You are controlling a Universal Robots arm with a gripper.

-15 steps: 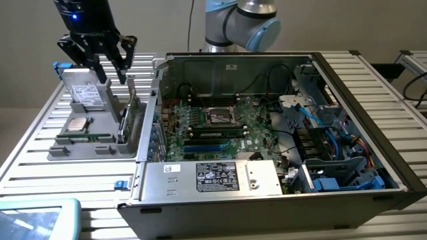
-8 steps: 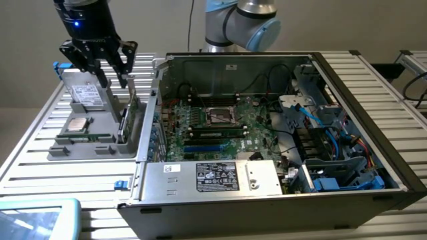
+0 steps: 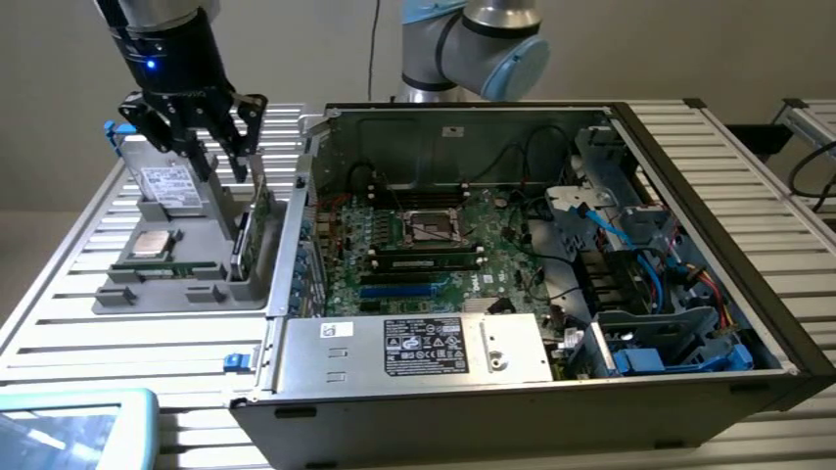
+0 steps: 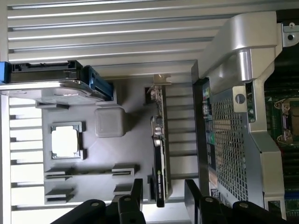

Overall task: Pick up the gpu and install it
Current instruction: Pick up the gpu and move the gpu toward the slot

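Your gripper (image 4: 163,183) hangs over the tray (image 4: 107,154), fingers wide apart on either side of the gpu (image 4: 160,140), which stands on edge in the tray's slot. Likely light, stiff and fragile, so pinch its flat faces, not the components.

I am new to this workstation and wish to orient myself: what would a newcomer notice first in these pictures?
The open computer case sits in the middle of the exterior view, its motherboard exposed. At that view's left, the gripper hangs open over a grey tray of parts. In the wrist view, its fingers flank the gpu, which stands on edge in the tray, not yet gripped.
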